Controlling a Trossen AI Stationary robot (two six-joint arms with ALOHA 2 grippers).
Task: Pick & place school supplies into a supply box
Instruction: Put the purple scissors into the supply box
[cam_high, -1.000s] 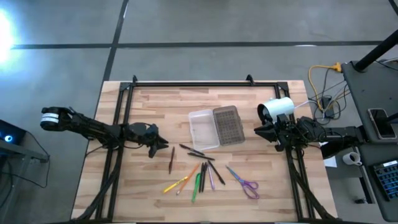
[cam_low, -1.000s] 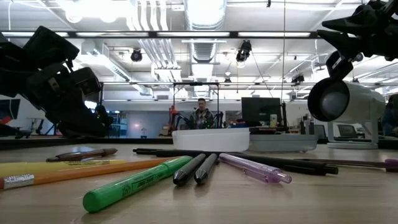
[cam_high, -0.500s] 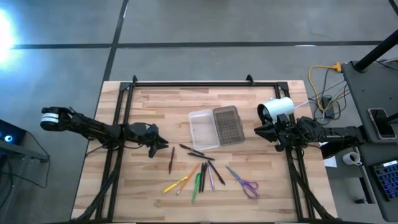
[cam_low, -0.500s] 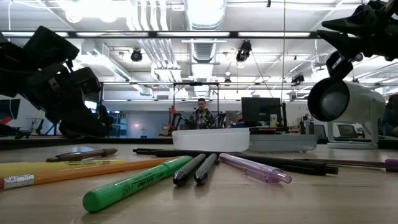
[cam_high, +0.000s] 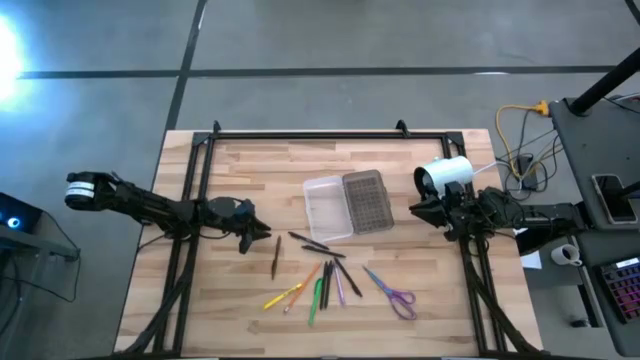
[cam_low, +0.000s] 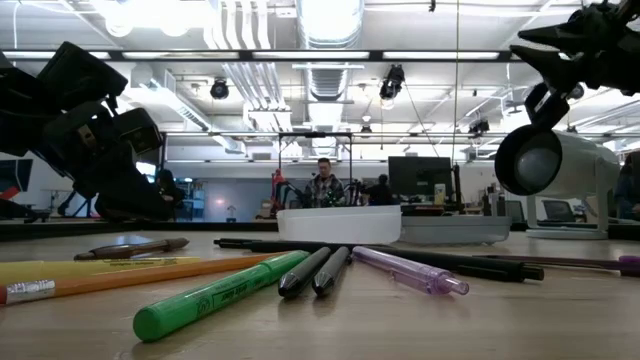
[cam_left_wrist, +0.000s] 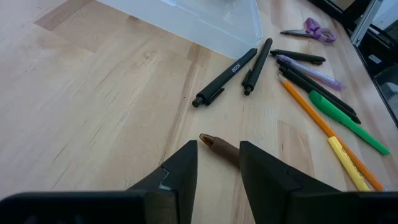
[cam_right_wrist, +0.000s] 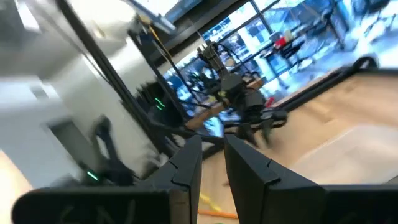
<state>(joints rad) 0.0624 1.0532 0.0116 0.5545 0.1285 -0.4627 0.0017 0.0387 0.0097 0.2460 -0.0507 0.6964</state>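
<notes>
The supply box lies open mid-table, its clear tray beside the grey textured lid. Nearer lie several black pens, a dark red pen, yellow and orange pencils, a green marker, a purple pen and purple-handled scissors, all flat on the wood. My left gripper hangs open just above the dark red pen's far tip, touching nothing. My right gripper hovers open with a narrow gap to the right of the box.
A white cylindrical camera stands by the right arm, near the table's right edge. A black frame runs along the far edge and down both sides. Bare wood lies left of the box and along the near edge. People show in the room behind.
</notes>
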